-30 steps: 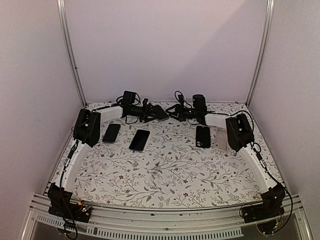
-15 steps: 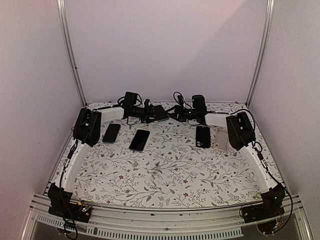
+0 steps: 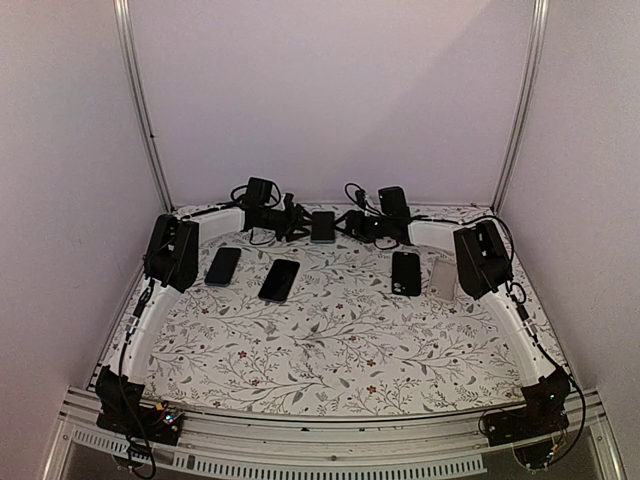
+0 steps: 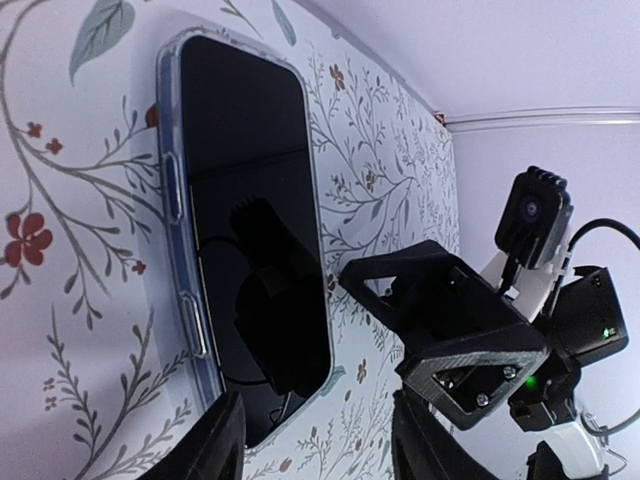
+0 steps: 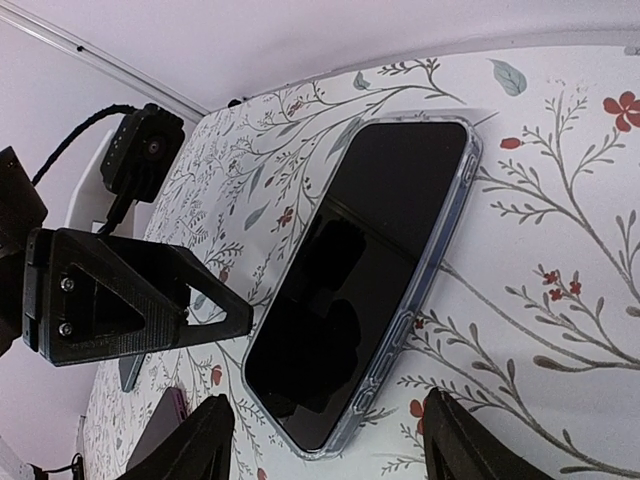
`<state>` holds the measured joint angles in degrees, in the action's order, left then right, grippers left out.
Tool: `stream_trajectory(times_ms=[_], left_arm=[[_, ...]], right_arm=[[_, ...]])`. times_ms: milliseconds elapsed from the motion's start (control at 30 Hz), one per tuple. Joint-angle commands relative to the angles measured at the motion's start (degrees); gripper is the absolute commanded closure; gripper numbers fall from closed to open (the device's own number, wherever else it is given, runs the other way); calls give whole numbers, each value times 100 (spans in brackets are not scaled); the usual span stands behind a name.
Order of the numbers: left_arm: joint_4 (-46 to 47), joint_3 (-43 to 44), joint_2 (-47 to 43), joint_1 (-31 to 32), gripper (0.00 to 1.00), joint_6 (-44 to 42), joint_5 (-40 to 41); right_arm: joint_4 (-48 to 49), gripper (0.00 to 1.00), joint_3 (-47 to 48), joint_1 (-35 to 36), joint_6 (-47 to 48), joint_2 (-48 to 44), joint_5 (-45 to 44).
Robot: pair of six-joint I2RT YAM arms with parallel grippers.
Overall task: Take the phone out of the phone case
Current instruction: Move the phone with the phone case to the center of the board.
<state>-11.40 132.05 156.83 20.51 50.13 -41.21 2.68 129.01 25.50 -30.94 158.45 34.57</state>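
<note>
Setup for the peel is in hand: phone [image 3: 323, 226] in its clear phone case [image 4: 172, 190] lies far-centre on the table [image 3: 330, 345], right gripper [image 5: 330, 440] spread astride it, left gripper [image 4: 320, 440] hold unclear, so next one pins the case, one pries.

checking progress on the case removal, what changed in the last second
The cased phone at the back turned from skewed to square between the arms. The left gripper and right gripper shifted slightly beside it, the right open, the left part shut with its hold unclear. The far-left phone, the phone beside it, the black phone and the clear case stayed put.
</note>
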Motion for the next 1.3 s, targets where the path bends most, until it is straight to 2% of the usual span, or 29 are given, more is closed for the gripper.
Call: stream_trajectory(times_ms=[0,133,600,1033,1267], left_arm=[[1,-115,-250,-52,48,-227,216],[-339,158,-70,-87,48,-270,241],[-279,453,377,25,48,4,65],[35,321,436,226,48,244,-317],[208,-340,23,356,48,136,-325]], right_arm=[[-259,34,177,100,88,167,-127],[-494,34,181,126,51,148,-238],[-659,33,316,354,-296,307,-444],[-660,34,354,379,-322,350,-158],[-469,34,-389,386,-285,-89,-223]])
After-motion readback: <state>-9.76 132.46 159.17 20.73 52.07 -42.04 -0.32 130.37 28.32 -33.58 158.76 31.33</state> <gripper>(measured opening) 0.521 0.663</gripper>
